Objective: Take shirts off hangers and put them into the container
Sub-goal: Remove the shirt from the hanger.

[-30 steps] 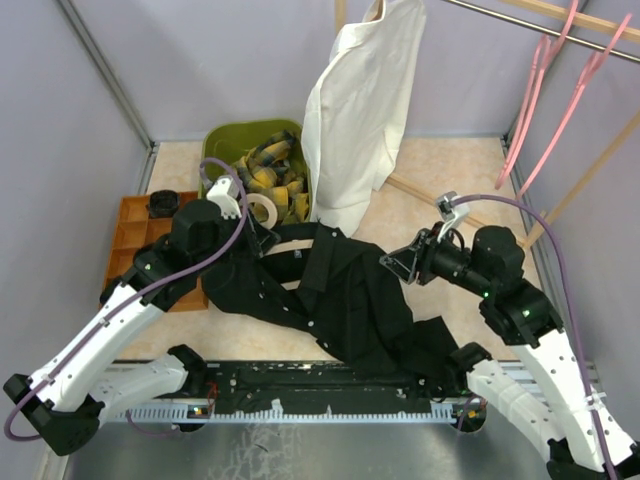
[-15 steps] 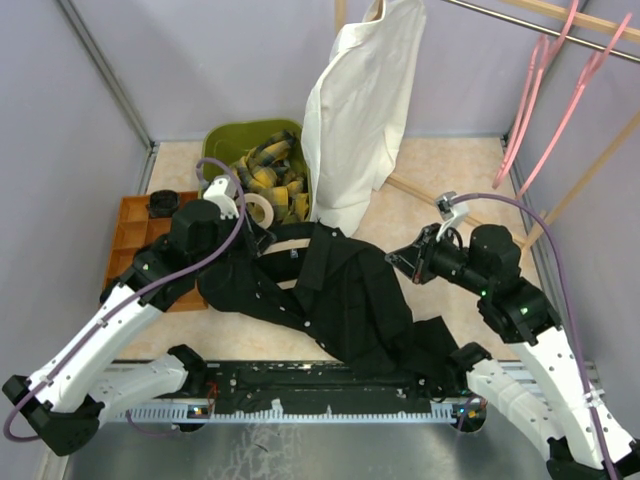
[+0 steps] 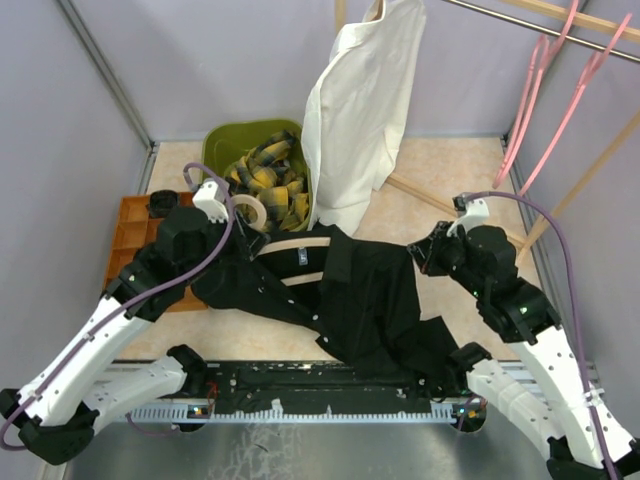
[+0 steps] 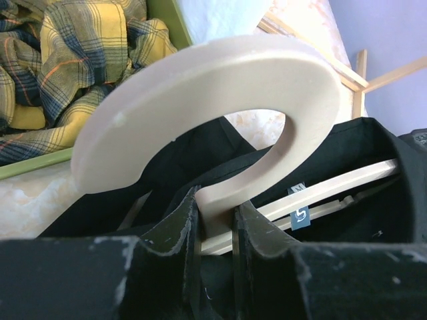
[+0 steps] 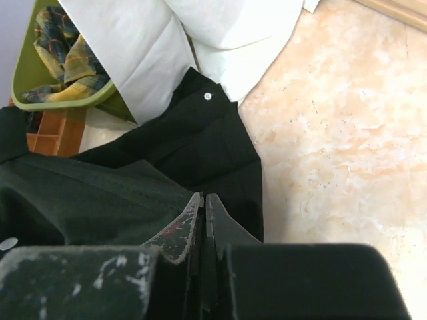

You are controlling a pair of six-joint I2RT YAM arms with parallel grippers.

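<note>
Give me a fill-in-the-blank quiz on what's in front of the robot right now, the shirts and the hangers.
The left hand grips the beige hanger by its ____.
The plaid shirt lies inside the ____ container.
The hanging shirt is coloured ____.
Both bare hangers at far right are coloured ____.
Missing words: hook; green; white; pink.

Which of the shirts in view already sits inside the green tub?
The yellow-and-black plaid shirt, crumpled inside the olive tub. The white shirt hangs from above, and the black shirt is held up on the beige hanger.
</note>
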